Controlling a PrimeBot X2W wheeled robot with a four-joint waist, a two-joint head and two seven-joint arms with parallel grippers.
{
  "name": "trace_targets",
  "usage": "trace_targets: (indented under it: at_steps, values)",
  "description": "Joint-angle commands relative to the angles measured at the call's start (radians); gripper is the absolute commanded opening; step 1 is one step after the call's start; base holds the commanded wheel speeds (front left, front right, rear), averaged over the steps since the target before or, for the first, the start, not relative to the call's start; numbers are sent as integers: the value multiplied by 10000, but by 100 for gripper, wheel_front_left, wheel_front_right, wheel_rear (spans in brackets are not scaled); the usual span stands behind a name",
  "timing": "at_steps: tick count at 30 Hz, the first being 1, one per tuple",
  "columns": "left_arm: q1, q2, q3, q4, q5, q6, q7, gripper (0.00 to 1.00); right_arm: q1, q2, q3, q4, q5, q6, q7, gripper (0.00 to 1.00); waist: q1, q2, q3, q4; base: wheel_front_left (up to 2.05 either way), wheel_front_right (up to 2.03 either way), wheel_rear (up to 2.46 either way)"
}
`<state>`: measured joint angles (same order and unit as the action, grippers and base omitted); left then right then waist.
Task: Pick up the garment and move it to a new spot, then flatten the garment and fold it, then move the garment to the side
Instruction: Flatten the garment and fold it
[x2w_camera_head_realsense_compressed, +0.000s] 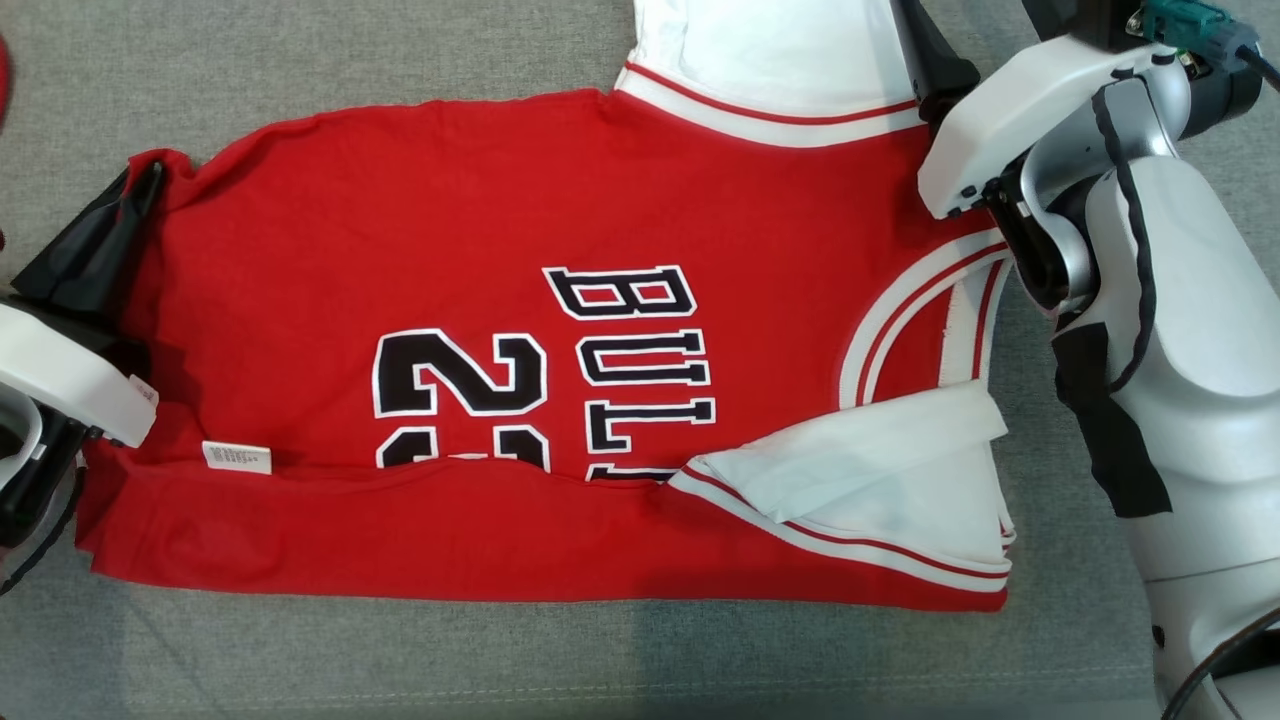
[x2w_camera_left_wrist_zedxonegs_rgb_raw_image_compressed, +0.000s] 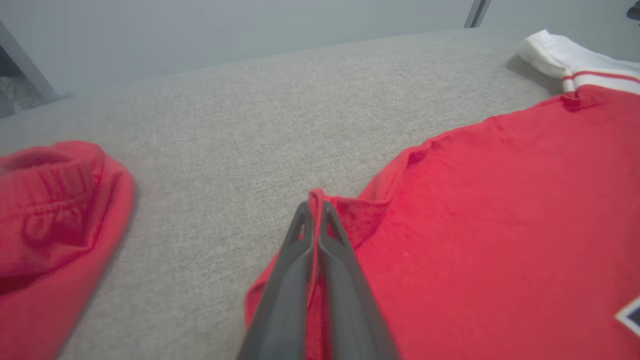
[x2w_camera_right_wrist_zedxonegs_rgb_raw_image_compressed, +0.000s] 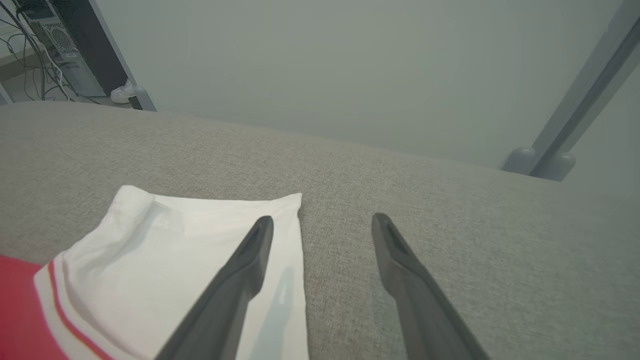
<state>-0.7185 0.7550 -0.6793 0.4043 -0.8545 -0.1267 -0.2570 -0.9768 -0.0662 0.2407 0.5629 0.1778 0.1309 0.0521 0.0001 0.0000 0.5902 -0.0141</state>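
The garment (x2w_camera_head_realsense_compressed: 520, 330) is a red jersey with white sleeves and black-and-white lettering. It lies spread on the grey fabric surface (x2w_camera_head_realsense_compressed: 600, 660), its near edge folded up over the number. At its left end my left gripper (x2w_camera_head_realsense_compressed: 150, 175) is shut on the red hem corner. In the left wrist view the left gripper (x2w_camera_left_wrist_zedxonegs_rgb_raw_image_compressed: 314, 207) has a ridge of red cloth (x2w_camera_left_wrist_zedxonegs_rgb_raw_image_compressed: 450, 225) pinched between its tips. My right gripper (x2w_camera_right_wrist_zedxonegs_rgb_raw_image_compressed: 322, 222) stands open at the far white sleeve (x2w_camera_right_wrist_zedxonegs_rgb_raw_image_compressed: 165, 240), left finger over the sleeve's edge, right finger over bare fabric. One of its dark fingers (x2w_camera_head_realsense_compressed: 935, 60) borders that sleeve (x2w_camera_head_realsense_compressed: 760, 50).
A second red cloth item (x2w_camera_left_wrist_zedxonegs_rgb_raw_image_compressed: 45, 215) lies bunched to the left of the jersey. My pale right forearm (x2w_camera_head_realsense_compressed: 1170, 300) covers the right side of the surface. A grey frame post (x2w_camera_right_wrist_zedxonegs_rgb_raw_image_compressed: 575, 125) stands past the far edge, and a computer tower with cables (x2w_camera_right_wrist_zedxonegs_rgb_raw_image_compressed: 55, 40) beyond.
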Motion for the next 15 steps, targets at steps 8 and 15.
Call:
trace_targets:
  at_steps: [8, 15]
  values:
    - [-262, 92, 660, -466, 582, -40, -47, 0, -1233, 160, 235, 948, 241, -2, 476, 100, -1, 0, 344, 576, 0, 0, 0]
    - [-449, -118, 612, -537, 732, -40, -47, 0, -1749, 160, 162, 1694, 194, -2, 694, 100, -1, 0, 510, 873, 0, 0, 0]
